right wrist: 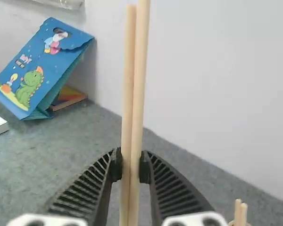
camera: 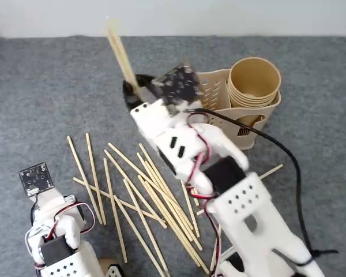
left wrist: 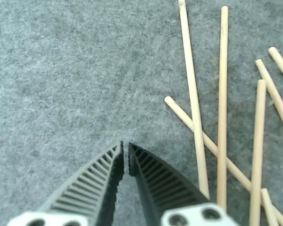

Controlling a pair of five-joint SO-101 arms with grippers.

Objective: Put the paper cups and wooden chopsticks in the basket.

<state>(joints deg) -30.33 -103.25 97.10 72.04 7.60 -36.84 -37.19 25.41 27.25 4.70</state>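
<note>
Right gripper [right wrist: 130, 170] clamped on two chopsticks [right wrist: 134, 84], upright just beside the basket [camera: 216, 92] — cups [camera: 254, 78] already stacked inside — so next tilt them over its rim and release; left gripper [left wrist: 124, 157] near-closed, empty, well apart from the basket, by loose chopsticks [left wrist: 193, 94].

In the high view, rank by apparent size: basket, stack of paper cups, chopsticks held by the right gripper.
1. basket, partly hidden by the right arm.
2. stack of paper cups.
3. held chopsticks: slimmest, but raised toward the camera, so unsure.
</note>
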